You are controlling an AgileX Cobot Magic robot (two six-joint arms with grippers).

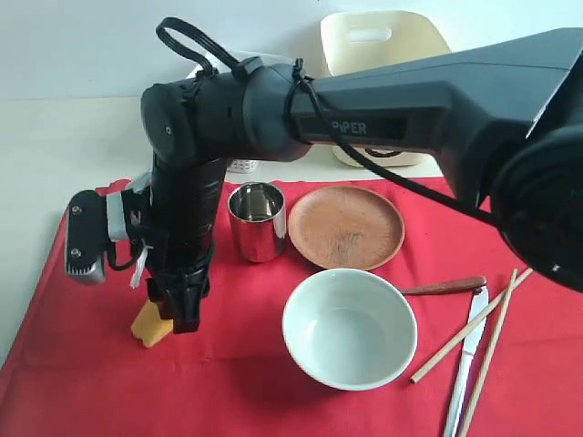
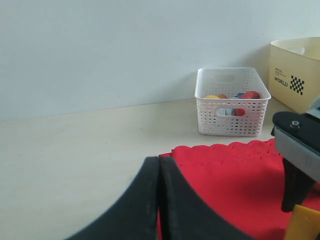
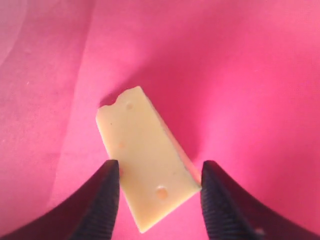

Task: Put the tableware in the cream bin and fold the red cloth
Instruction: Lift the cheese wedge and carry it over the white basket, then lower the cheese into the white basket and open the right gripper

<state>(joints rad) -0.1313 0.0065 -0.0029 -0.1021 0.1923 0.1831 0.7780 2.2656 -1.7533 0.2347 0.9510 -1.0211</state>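
Tableware lying out on red cloth, none inside cream bin at back of tabletop. Steel cup upright just beside wooden plate; pale bowl in front of both, empty. Spoon just right of bowl, handle pointing toward knife and chopsticks, loosely crossed at cloth's right side. Cloth spread flat, unfolded, scalloped edge near white basket of coloured food. Right gripper stretched across to cloth's left part, pointing down, jaws pressed against both sides of cheese wedge. Left gripper low over tabletop at cloth's edge, jaws clenched together, empty.
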